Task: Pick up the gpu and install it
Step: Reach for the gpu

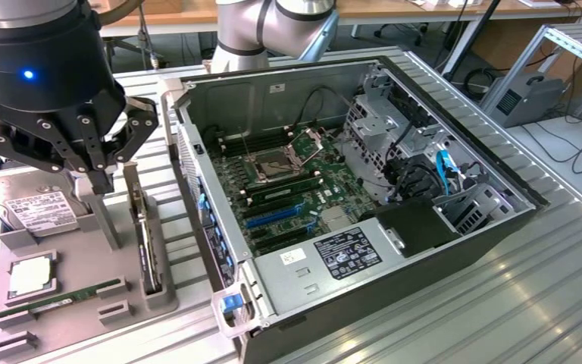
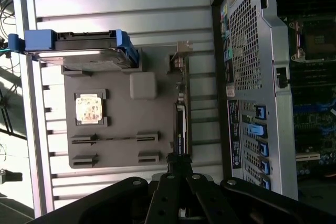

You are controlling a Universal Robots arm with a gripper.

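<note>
Gripper: closest to us in the exterior view, the gripper [image 1: 99,178] hangs over the parts tray with its fingers pointing down and clenched together. We see nothing between them.
Gripper's nearest thing: the fingertips sit in front of the tray's upright grey post [image 1: 111,220], with the gpu just beside them toward the exterior view's right. We cannot tell whether they touch the card.
Parts tray: the grey tray [image 1: 89,262] lies on the slatted metal table [image 1: 453,318], at the exterior view's left of the computer.
Gpu: the gpu [image 1: 148,235] stands on its long edge in the tray's slot nearest the case, upright and seated. We judge it not yet lifted.
Other parts in the tray: the hard drive [image 1: 36,212] with its white label, the CPU chip [image 1: 30,277] and the green RAM stick [image 1: 58,297] all rest in their own holders, apart from the gpu.
Computer case: the open tower case [image 1: 392,303] lies on its side, just beside the tray.
Motherboard: inside, the motherboard [image 1: 301,178] shows blue expansion slots [image 1: 270,216] with no card standing in them.
Progress: by our reading neither step is done; the pick-up and the installing are both left.
Arm: farthest off, the arm's grey links [image 1: 261,30] rise behind the case.
</note>
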